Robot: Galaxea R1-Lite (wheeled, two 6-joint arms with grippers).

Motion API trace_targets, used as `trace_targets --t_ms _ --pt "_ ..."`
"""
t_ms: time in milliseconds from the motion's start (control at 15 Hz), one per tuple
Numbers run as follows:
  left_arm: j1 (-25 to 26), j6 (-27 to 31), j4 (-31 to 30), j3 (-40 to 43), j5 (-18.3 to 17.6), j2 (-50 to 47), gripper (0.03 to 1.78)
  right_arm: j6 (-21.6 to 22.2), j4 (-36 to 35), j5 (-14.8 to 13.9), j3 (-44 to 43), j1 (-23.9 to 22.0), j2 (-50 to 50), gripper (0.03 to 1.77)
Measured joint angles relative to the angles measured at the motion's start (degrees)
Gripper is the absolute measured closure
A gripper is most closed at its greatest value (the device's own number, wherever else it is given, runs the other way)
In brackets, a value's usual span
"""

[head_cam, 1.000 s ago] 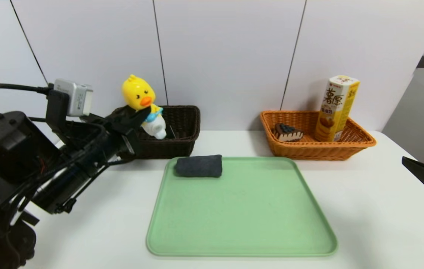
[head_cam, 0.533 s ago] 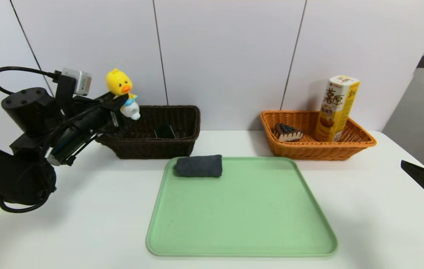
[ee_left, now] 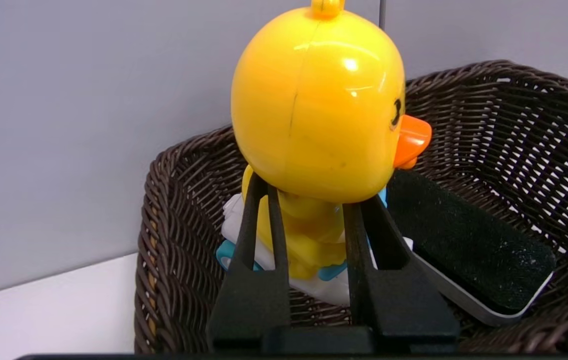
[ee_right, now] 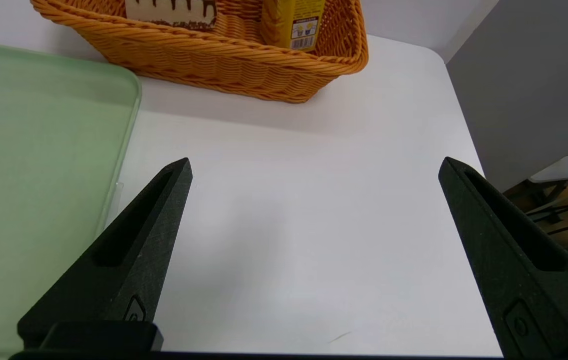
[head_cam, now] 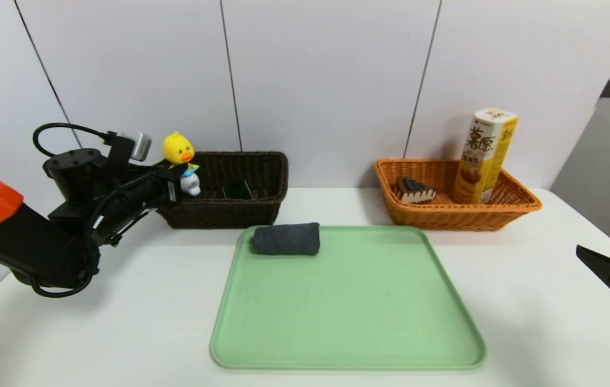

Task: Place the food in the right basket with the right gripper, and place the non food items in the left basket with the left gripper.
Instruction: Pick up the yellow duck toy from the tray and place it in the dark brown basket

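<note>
Duck held over the brown basket's left end.
Left gripper (ee_left: 309,220) jaws pinch the duck (head_cam: 180,156) upright above the brown basket (head_cam: 262,212); cloth (head_cam: 286,238) lies at the tray's (head_cam: 347,333) eleven o'clock; right gripper (ee_right: 314,172), jaws wide and holding nothing, waits at three o'clock.

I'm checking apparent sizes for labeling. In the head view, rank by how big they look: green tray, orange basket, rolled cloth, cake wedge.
1. green tray
2. orange basket
3. rolled cloth
4. cake wedge
</note>
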Motion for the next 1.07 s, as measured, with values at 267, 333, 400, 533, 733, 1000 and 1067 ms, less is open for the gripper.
trace_targets --t_ms 267,333,400,533,733,1000,1067 --pt "1.27 2.39 -0.98 0.05 0.09 1.44 1.47 0.02 0.30 0.00 0.79 0.00 -1.51 0.10" --pt "1.33 2.50 -1.02 0.07 0.20 1.61 1.47 0.02 0.30 0.02 0.88 0.00 -1.77 0.10" --pt "1.33 2.52 -1.06 0.16 0.39 1.74 1.47 0.05 0.33 0.02 0.94 -0.02 -1.99 0.10" --pt "1.44 2.67 -1.08 0.46 0.63 1.83 1.47 0.02 0.30 0.09 0.96 -0.02 -2.23 0.10" --pt "1.35 2.67 -3.67 0.57 0.60 2.10 1.06 -0.04 0.22 0.16 0.99 -0.02 -2.34 0.10" --pt "1.38 2.83 -7.78 0.79 0.44 3.47 0.67 0.00 0.22 0.22 0.99 0.00 -2.34 0.10" --pt "1.40 2.80 -7.78 0.79 0.46 3.50 0.60 0.02 0.20 0.38 0.99 0.00 -2.34 0.10"
